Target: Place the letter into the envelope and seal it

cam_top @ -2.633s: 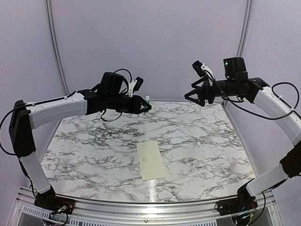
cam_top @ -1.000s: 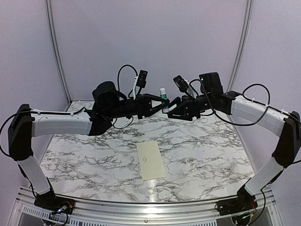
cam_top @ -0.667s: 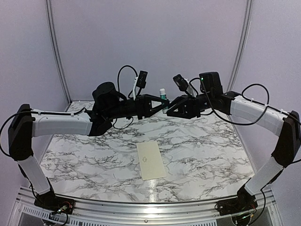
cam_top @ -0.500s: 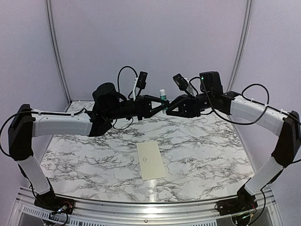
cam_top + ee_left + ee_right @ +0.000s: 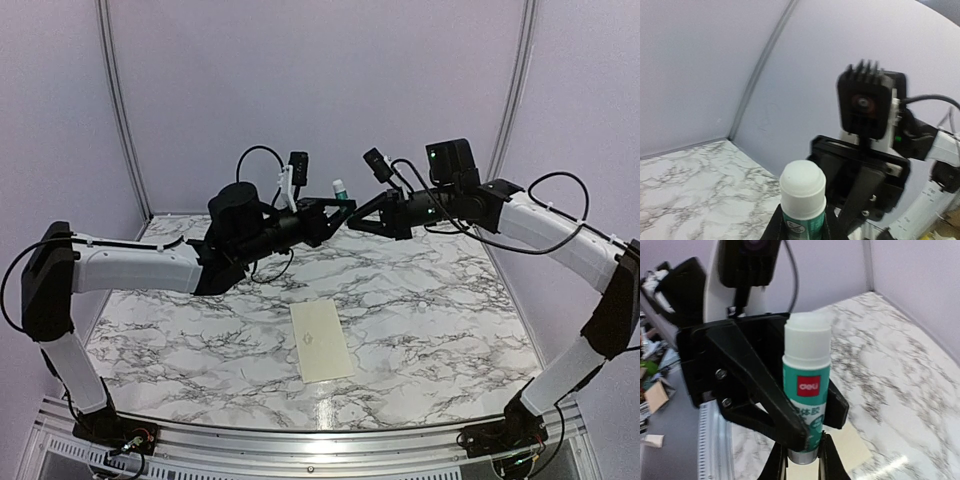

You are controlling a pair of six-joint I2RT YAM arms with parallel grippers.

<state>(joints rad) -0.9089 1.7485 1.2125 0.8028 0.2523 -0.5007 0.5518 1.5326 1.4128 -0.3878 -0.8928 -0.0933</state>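
Cream envelope is lying flat on the table while left claw and right claw are clenching the glue tube aloft, so sealing seems to be starting, with uncapping calling for a steady counter-hold.

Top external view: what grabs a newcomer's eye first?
The two arms meet in mid-air over the back of the marble table, both on a white-capped green glue stick: the left fingers clamp its body, the right fingers pinch its base. A cream paper envelope lies flat at front centre.
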